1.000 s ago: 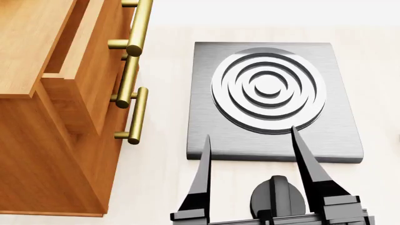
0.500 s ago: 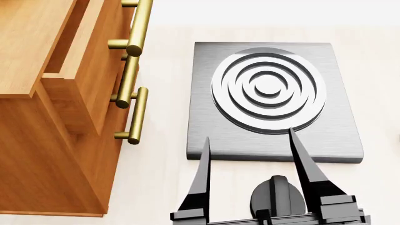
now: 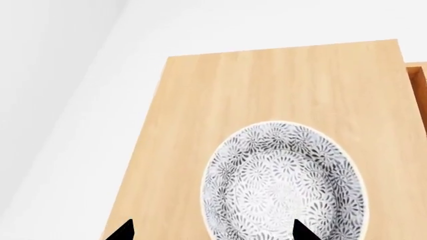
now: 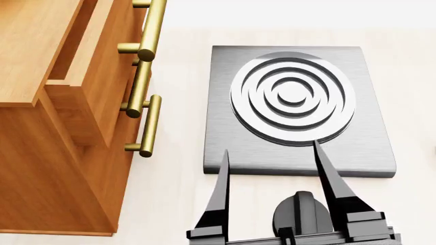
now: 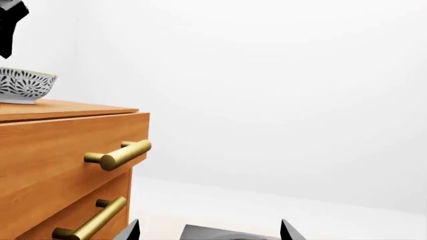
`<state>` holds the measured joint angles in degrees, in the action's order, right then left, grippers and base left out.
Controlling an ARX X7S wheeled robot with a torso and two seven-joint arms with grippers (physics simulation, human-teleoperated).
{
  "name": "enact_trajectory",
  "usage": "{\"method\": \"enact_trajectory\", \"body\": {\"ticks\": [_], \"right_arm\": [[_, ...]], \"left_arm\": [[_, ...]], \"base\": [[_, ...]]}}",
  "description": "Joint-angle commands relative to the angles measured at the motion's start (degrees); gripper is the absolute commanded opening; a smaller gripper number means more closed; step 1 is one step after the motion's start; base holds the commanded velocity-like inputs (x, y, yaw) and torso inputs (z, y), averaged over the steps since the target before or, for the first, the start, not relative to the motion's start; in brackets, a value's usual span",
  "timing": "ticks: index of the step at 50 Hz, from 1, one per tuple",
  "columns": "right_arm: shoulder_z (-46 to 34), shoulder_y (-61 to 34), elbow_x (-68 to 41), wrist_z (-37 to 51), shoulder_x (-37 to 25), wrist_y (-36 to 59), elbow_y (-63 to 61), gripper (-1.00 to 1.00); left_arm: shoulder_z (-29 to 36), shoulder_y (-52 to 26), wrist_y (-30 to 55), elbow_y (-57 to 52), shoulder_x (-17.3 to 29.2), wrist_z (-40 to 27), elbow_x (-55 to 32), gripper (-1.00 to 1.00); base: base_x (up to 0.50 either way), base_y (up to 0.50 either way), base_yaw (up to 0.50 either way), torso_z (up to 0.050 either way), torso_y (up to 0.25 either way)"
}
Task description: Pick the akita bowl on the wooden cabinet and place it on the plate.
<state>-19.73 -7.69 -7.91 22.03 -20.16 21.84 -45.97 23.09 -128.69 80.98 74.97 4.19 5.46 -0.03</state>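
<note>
The akita bowl (image 3: 283,182), white with a dark floral pattern, sits on the wooden cabinet's top (image 3: 267,85). My left gripper (image 3: 213,229) hovers open above it, one fingertip over the bowl and the other over bare wood. In the right wrist view the bowl (image 5: 23,85) stands on the cabinet (image 5: 60,140), with part of the left gripper (image 5: 10,22) above it. My right gripper (image 4: 271,153) is open and empty, low in front of the cabinet (image 4: 41,153). The plate is out of view.
A grey square slab (image 4: 225,132) with raised concentric rings lies on the pale floor just beyond the right gripper. Brass bar handles (image 4: 150,30) stick out from the cabinet's drawers, and the top drawer stands partly pulled out. White walls lie behind.
The right gripper's right finger has drifted slightly left in the head view. Nothing else has moved.
</note>
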Motion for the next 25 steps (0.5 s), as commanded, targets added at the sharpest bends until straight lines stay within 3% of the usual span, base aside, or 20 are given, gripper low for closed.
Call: {"method": "enact_trajectory", "body": {"ticks": [1, 25], "right_arm": [[-0.2, -0.1, -0.1, 0.2, -0.1, 0.0, 0.4, 1.0], [-0.7, -0.5, -0.3, 0.3, -0.2, -0.8, 2.5, 1.0]], "left_arm": [[-2.2, 1.1, 1.5, 0.0, 0.6, -1.5, -0.1, 1.0], [-2.6, 3.5, 0.1, 0.0, 1.0, -1.9, 0.0, 1.0]], "base": [[0.0, 0.0, 0.0, 0.0, 0.0], [0.0, 0.0, 0.0, 0.0, 0.0]]}}
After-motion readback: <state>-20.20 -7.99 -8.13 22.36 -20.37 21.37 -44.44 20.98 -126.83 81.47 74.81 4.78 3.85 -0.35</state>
